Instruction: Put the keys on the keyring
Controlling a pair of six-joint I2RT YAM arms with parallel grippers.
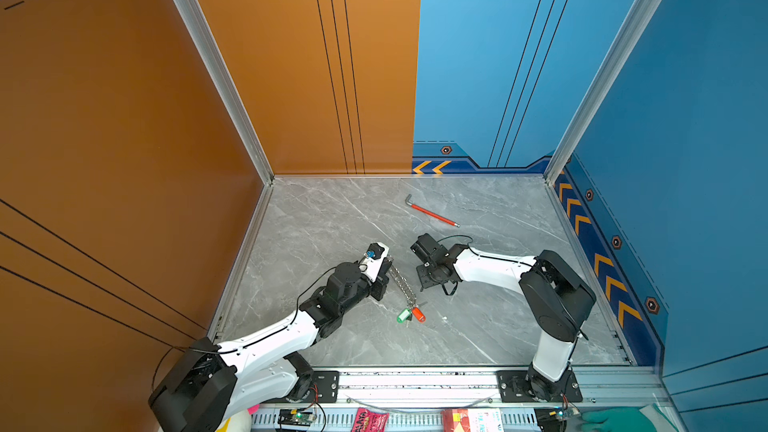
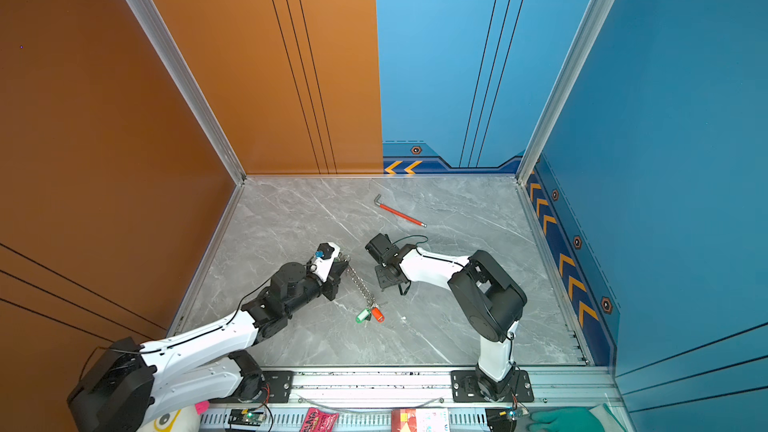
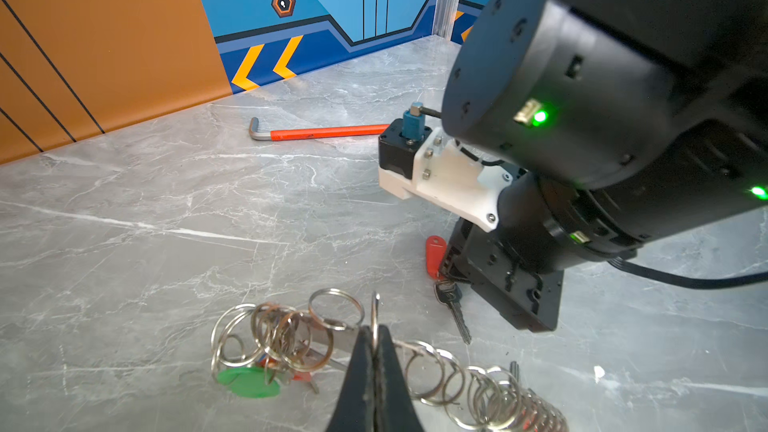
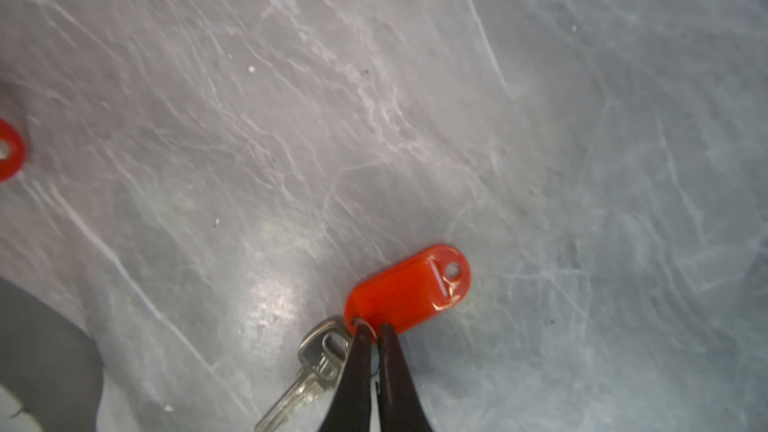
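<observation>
I log tabletop (image 1: pixel 332 222) grey marble, white veining. Key (image 4: pixel 320 357) silver, tag (image 4: pixel 409 288) orange-red; second tag (image 3: pixel 249 382) green. Keyring (image 1: pixel 403 283) silver. Hex wrench (image 1: pixel 432 214) red-sleeved. Left wall (image 1: pixel 124 118) orange, right wall (image 1: pixel 685 118) blue.

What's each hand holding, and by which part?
Left hand: the keyring, by one upright ring of its chain. Right hand: the key, by the small ring joining it to its orange tag.

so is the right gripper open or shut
Shut. The right gripper pinches the ring of the orange-tagged key, tips together in the right wrist view.
</observation>
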